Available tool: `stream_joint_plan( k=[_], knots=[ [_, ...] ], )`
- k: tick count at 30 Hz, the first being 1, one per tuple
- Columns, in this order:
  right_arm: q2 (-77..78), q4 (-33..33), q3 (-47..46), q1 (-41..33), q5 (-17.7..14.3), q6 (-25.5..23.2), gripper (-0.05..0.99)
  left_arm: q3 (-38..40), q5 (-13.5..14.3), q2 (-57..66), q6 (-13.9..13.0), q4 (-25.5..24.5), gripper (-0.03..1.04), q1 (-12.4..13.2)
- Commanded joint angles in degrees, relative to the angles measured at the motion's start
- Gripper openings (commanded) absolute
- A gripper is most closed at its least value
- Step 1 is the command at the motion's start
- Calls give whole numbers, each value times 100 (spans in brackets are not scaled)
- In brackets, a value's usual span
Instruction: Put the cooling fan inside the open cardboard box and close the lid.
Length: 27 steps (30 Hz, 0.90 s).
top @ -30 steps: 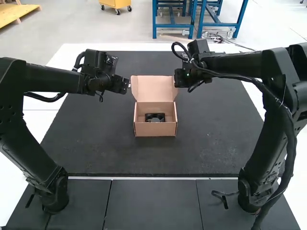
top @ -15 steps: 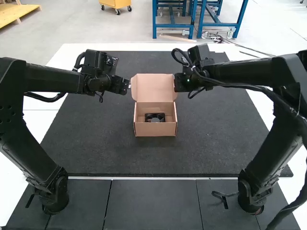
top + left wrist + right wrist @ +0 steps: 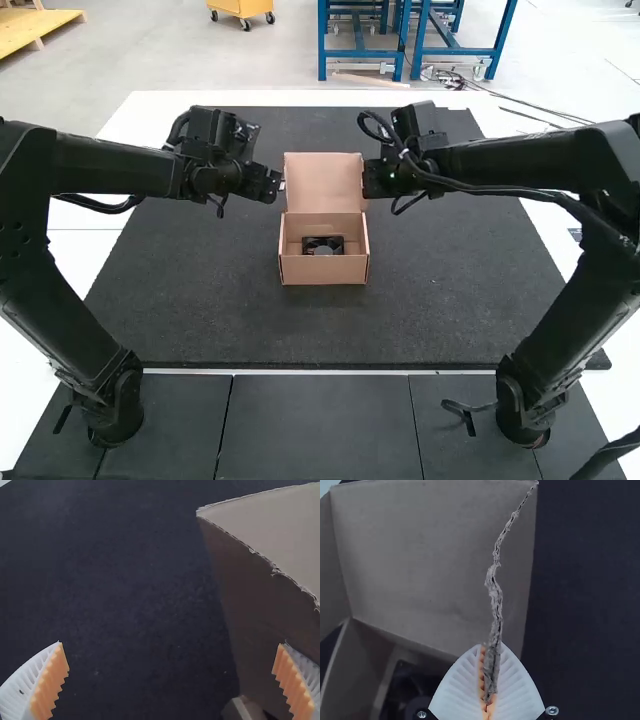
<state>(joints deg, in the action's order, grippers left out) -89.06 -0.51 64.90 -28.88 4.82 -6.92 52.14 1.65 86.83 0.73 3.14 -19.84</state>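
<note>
The open cardboard box (image 3: pixel 323 262) stands mid-mat with the black cooling fan (image 3: pixel 322 245) lying inside it. Its lid (image 3: pixel 322 183) stands nearly upright behind the opening. My right gripper (image 3: pixel 368 177) is shut on the lid's right side edge; the right wrist view shows the ragged lid edge (image 3: pixel 496 580) pinched by the right gripper (image 3: pixel 489 685), with the fan (image 3: pixel 406 700) dark below. My left gripper (image 3: pixel 276 184) is open at the lid's left edge. In the left wrist view the lid (image 3: pixel 270 575) sits just inside one orange pad (image 3: pixel 292 685) of the left gripper (image 3: pixel 170 685).
The box rests on a black mat (image 3: pixel 180 290) with bare mat on all sides of it. White table (image 3: pixel 130 105) borders the mat at the far left. Both arm bases stand at the near edge.
My left gripper has moved right up to the lid's left edge. The right gripper shifted slightly left and lower on the right edge, and the lid now stands straighter.
</note>
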Motion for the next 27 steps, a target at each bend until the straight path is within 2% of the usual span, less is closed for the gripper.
stream_joint_plan(
  k=[1,17,27],
  knots=[
    [213,-45,-197,-197,160,-108,-1,68,-60,-254,76,-15,97,-29],
    [477,-230,-549,-276,116,-170,-1,-37,-68,-447,155,-296,97,-56],
    [697,-634,-953,-320,-42,-178,-1,-178,-68,-491,208,-296,97,-249]
  ],
)
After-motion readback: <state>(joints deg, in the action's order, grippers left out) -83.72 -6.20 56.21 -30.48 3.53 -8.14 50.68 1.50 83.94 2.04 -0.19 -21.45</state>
